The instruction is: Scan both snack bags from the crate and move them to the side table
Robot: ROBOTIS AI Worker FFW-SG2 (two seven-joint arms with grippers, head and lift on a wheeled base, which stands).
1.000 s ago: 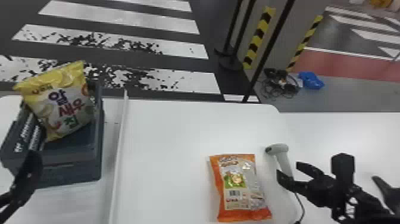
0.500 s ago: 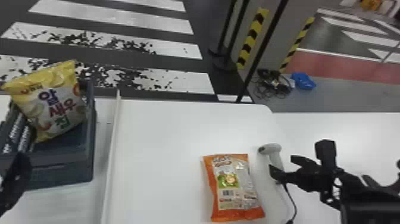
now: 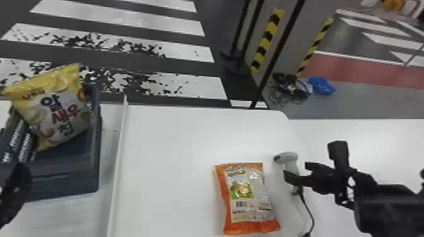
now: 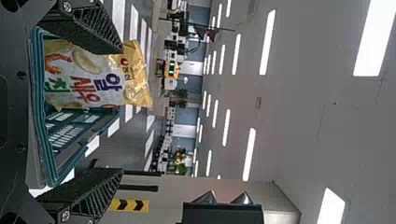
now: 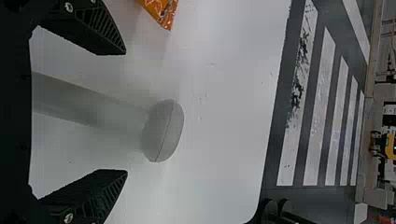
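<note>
At the head view's lower left edge is my left gripper [image 3: 15, 186], in front of the dark crate [image 3: 63, 184]. A yellow snack bag [image 3: 60, 110] leans upright in that crate. The left wrist view has my left gripper [image 4: 122, 112] open, the yellow bag [image 4: 88, 79] beyond its fingers. On the white table lies an orange snack bag [image 3: 246, 198], flat. Right of it, my right gripper [image 3: 295, 173] is at the grey handheld scanner [image 3: 291, 164]. In the right wrist view my right gripper [image 5: 126, 112] stands open, with the scanner's handle [image 5: 88, 100] between its fingers, not clamped.
A raised white edge [image 3: 118, 164] runs between the crate and the table part with the orange bag. The scanner's cable [image 3: 307, 208] trails toward the front. Black posts [image 3: 277, 53] stand behind the table, and a blue item [image 3: 321, 85] lies on the floor.
In the head view, the crate, bags and scanner have all shifted slightly left together. The right gripper remains at the scanner, and the left arm shows less at the left edge.
</note>
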